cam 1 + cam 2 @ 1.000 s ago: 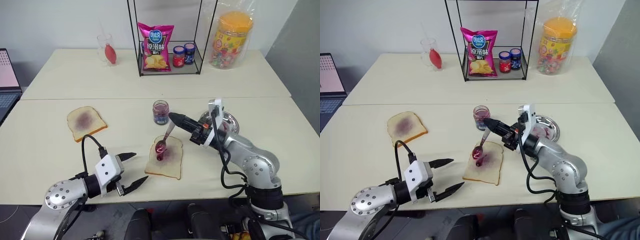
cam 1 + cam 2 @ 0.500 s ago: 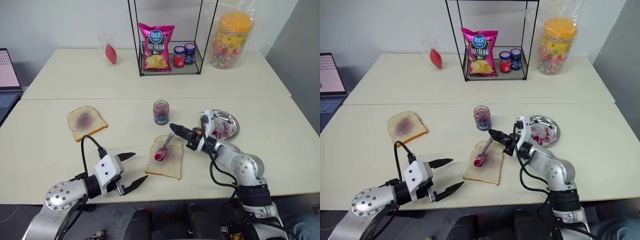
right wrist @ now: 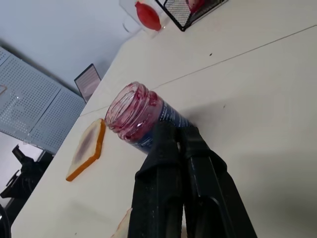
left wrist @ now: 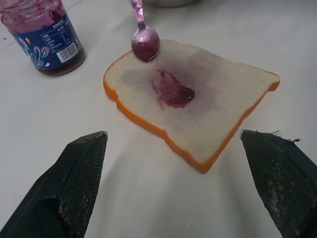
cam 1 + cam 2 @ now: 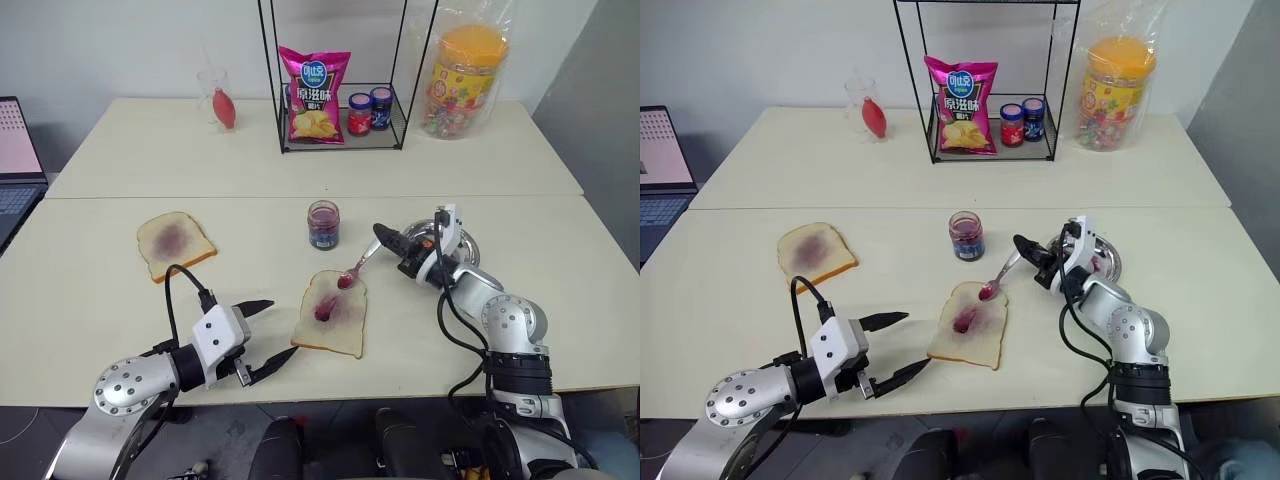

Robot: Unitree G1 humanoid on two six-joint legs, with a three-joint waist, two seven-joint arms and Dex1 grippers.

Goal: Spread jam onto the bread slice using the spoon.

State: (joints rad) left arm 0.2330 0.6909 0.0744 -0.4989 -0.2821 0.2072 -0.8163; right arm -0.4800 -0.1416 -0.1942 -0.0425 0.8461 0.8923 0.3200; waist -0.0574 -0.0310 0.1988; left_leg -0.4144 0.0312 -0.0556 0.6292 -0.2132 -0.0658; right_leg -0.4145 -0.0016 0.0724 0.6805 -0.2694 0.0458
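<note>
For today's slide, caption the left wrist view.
Open left gripper faces the bread slice, spoon bowl at its edge.

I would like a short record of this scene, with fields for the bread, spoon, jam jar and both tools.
bread slice: flat on table, purple smear in middle
spoon: held by right tool, bowl over the slice's far edge
jam jar: upright, lidless, behind the slice
right tool: shut on spoon handle
left tool: open, holding nothing, near the slice
</note>
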